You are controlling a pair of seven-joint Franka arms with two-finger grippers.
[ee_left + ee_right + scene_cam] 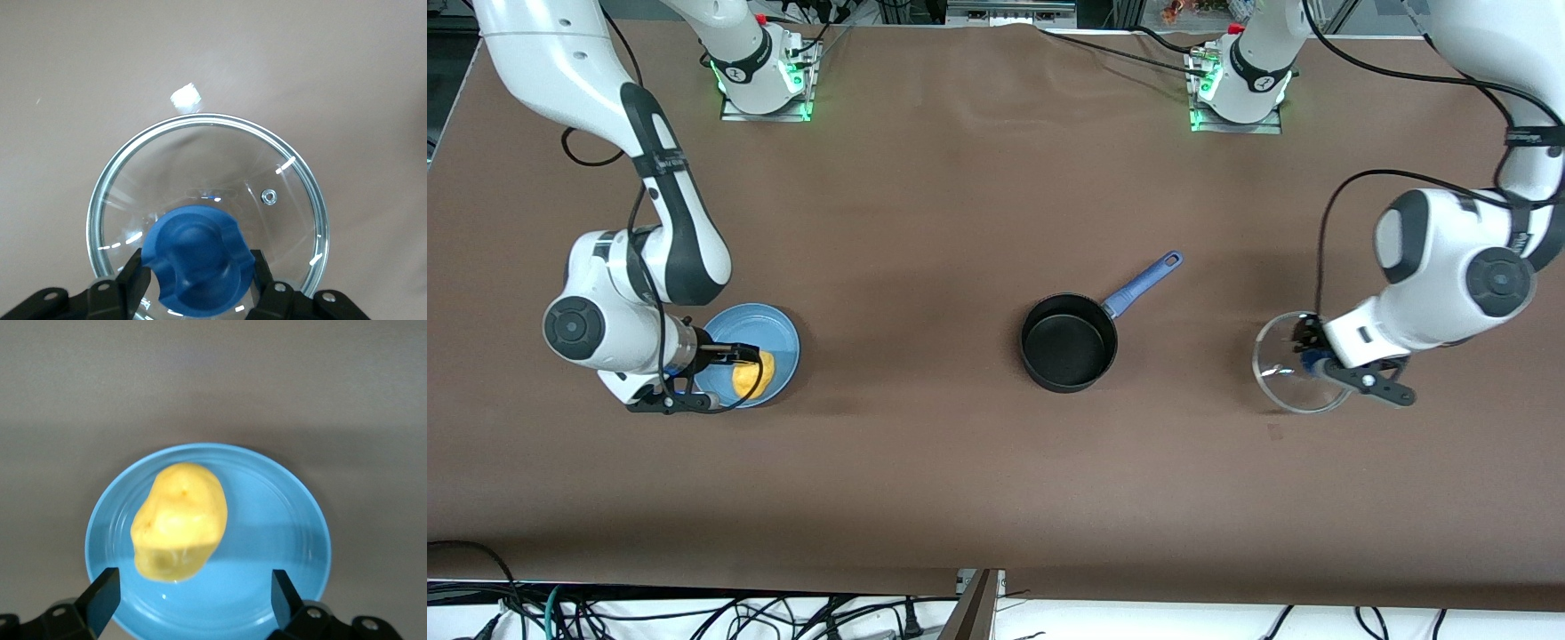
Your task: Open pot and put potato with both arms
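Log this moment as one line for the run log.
pot: open, empty | lid: off, left gripper shut on its knob, toward left arm's end | potato: on blue plate | right gripper: open above potato

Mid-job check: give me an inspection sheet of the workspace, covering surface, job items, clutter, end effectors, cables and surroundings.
Surface: brown table, flat, no spills seen.
Pot: pot open and empty, mid-table, blue handle pointing toward the left arm's base.
Lid: glass lid off the pot, at the left arm's end of the table.
Potato: potato lying on the light-blue plate at the right arm's end.
Clutter: nothing seen.
Left end effector: fingers on either side of the lid's blue knob.
Right end effector: open, over the plate, fingers clear of the potato.
Cables: on both arms and along the table edges.
Surroundings: frame and wiring past the table edges.
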